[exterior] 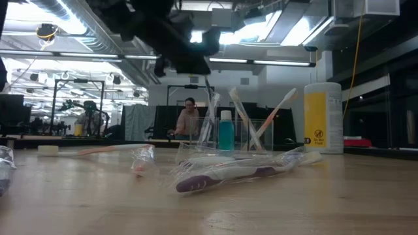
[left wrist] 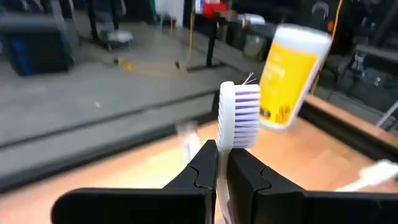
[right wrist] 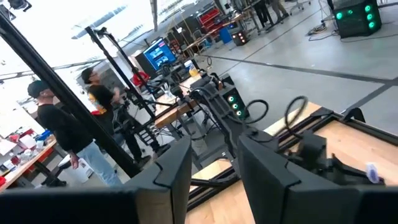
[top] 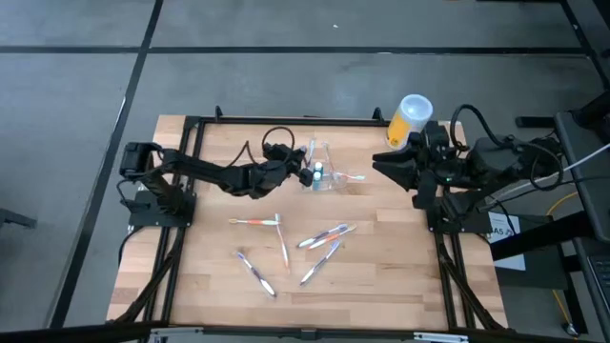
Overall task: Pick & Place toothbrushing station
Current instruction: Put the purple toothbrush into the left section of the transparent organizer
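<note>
toothbrushing station (top: 324, 176) stands upright at the table's far centre, just right of our left gripper (top: 286, 168), the nearer arm. its fingers are clamped on a purple-bristled toothbrush (left wrist: 238, 118), held head-up. our right gripper (top: 391, 164) waits further right by the yellow canister (top: 410, 119), fingers parted, holding nothing.

There is one clear toothbrushing station (top: 324, 177), one yellow canister (top: 411, 118) and one surface (top: 391, 272). About six loose toothbrushes (top: 324, 235) lie flat, though overlaps blur the count. One purple-bristled toothbrush (left wrist: 239, 118) sits in the left end effector (left wrist: 222, 155), and none in the right end effector (right wrist: 214, 155).
</note>
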### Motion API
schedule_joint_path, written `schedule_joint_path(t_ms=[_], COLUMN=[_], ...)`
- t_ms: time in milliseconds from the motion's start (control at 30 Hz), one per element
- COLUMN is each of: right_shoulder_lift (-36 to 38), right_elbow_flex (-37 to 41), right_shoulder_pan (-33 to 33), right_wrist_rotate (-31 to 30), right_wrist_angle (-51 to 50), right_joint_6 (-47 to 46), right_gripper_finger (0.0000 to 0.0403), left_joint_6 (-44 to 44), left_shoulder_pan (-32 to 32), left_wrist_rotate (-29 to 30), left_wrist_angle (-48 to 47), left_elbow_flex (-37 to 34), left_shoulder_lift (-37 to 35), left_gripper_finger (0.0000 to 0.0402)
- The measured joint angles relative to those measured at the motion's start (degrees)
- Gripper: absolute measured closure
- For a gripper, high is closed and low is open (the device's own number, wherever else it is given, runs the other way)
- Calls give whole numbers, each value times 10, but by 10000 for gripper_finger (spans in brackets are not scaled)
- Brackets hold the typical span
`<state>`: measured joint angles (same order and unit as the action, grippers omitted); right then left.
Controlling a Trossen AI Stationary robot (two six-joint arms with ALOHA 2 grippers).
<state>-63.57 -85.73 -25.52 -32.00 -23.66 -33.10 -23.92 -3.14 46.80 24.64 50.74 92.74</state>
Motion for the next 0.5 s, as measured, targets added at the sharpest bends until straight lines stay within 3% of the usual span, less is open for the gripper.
schedule_joint_path(t_ms=[500], right_shoulder_lift=[0], right_elbow_flex=[0], right_shoulder_pan=[-44], right_wrist_rotate=[-51], right_wrist_angle=[5], right_joint_6=[-4], right_gripper_finger=[273], left_joint_6=[-53], left_shoulder_pan=[-29], left_wrist_rotate=[-24], left_wrist_angle=[-53], left_elbow_flex=[0], left_shoulder_lift=[22], left_gripper_finger=[391])
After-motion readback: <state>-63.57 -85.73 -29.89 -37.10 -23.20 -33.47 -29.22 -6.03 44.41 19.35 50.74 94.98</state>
